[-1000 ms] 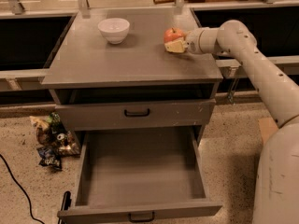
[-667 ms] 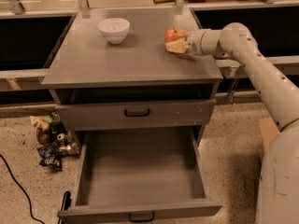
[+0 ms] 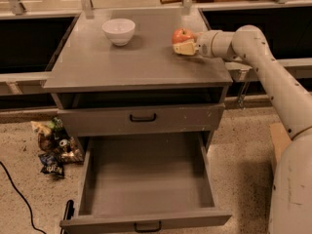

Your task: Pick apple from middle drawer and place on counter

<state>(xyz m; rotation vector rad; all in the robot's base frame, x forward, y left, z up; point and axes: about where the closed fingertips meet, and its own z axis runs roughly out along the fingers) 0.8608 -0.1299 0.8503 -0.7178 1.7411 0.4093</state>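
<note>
Nearest, the middle drawer [image 3: 146, 179] stands pulled fully out of the cabinet. Its flat grey floor is bare and a small black loop handle [image 3: 147, 226] sits on its front lip. To its left, on the speckled floor [image 3: 243, 145], lies a heap of crumpled snack bags [image 3: 53, 147], with a black cable [image 3: 14, 194] curving past them toward the lower edge. Above the open drawer, a narrower drawer front [image 3: 141, 120] is closed, with its own black handle at the centre and pale chip marks along its lower edge. The robot's pale arm [image 3: 278, 82] rises along the right side, bends at the elbow and reaches leftward over the cabinet top. The counter [image 3: 136, 62] is a broad grey slab that overhangs the drawers. The gripper [image 3: 186, 47] is at the counter's right side toward the back, low over the surface. The apple [image 3: 182, 35], red with a yellowish blush, sits right at the gripper's tip, touching it on the far side, over the counter and well clear of the drawer. I cannot tell whether the claw is pinching the apple or has let go. Farther left, near the back edge, a white bowl [image 3: 119, 30] stands upright on the counter, well apart from the apple.
</note>
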